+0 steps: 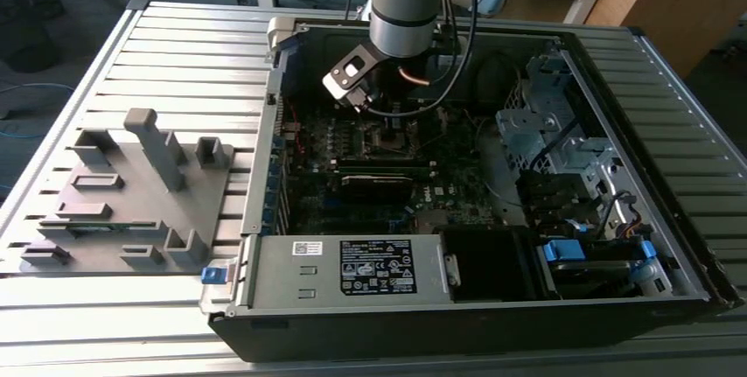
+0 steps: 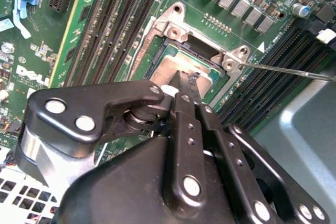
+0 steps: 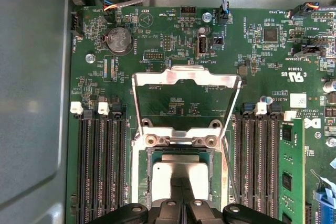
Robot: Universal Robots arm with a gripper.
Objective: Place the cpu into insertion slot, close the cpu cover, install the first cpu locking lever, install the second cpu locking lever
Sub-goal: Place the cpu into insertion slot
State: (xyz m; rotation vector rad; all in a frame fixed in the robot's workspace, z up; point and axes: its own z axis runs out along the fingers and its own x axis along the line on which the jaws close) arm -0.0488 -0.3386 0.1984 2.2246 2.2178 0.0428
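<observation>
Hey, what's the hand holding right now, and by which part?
Nothing seems held. The hand looks shut, its tips on the top face of the cpu, which lies in the insertion slot.

Your gripper [image 3: 181, 186] has its two fingers pressed together, with just a thin seam between them and the tips over the cpu [image 3: 160, 174]. The cpu's dull silver top lies inside the insertion slot [image 3: 178, 152], framed by its dark rim. Beyond the slot from the gripper, the cpu cover [image 3: 186, 75] is tipped open on its hinge, and you see green motherboard [image 3: 173, 103] through its window. A thin wire lever [image 3: 227, 166] runs beside the slot. Black memory slots [image 3: 100, 166] flank the slot on both sides. A coin battery [image 3: 118, 40] sits farther out, past the cover. A grey metal wall [image 3: 31, 103] borders the board.
</observation>
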